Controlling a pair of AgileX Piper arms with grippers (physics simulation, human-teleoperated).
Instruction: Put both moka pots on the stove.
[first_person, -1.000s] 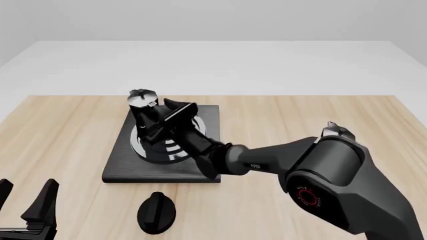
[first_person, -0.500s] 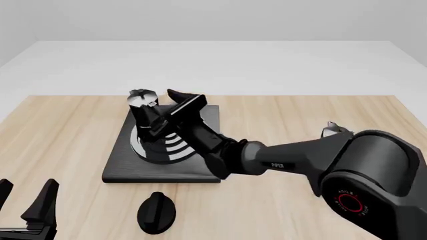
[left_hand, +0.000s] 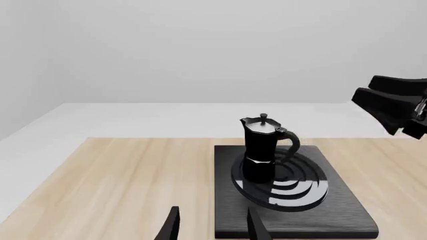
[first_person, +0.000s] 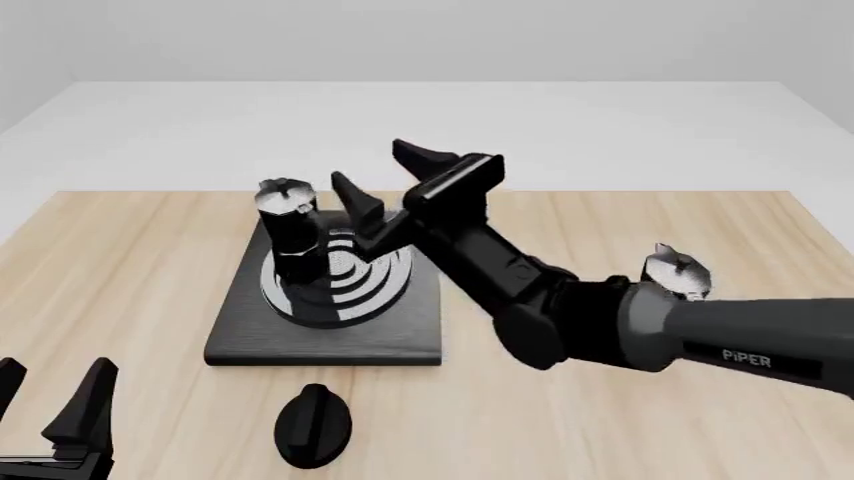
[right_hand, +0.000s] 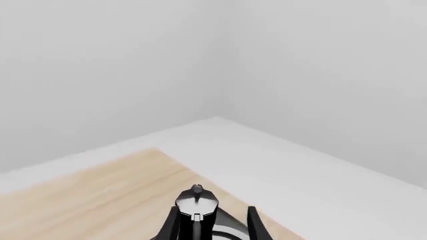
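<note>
Two moka pots, glossy black with silver lids and black knobs — one (first_person: 290, 225) stands upright on the stove (first_person: 330, 300), on the left part of its silver rings, its handle curving off one side. The other pot (first_person: 675, 272) sits on the table (first_person: 160, 260) to the right, half hidden behind the right arm. Above the stove, the right gripper (first_person: 390, 183) hangs empty, jaws apart. Near the table's front edge, the left gripper (first_person: 51, 395) is spread too, beside a round black knob (first_person: 312, 425).

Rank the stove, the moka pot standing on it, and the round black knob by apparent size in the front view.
1. stove, clearly the largest.
2. and 3. moka pot and round black knob look similar; the knob sits nearer the camera, so I won't rank them.
</note>
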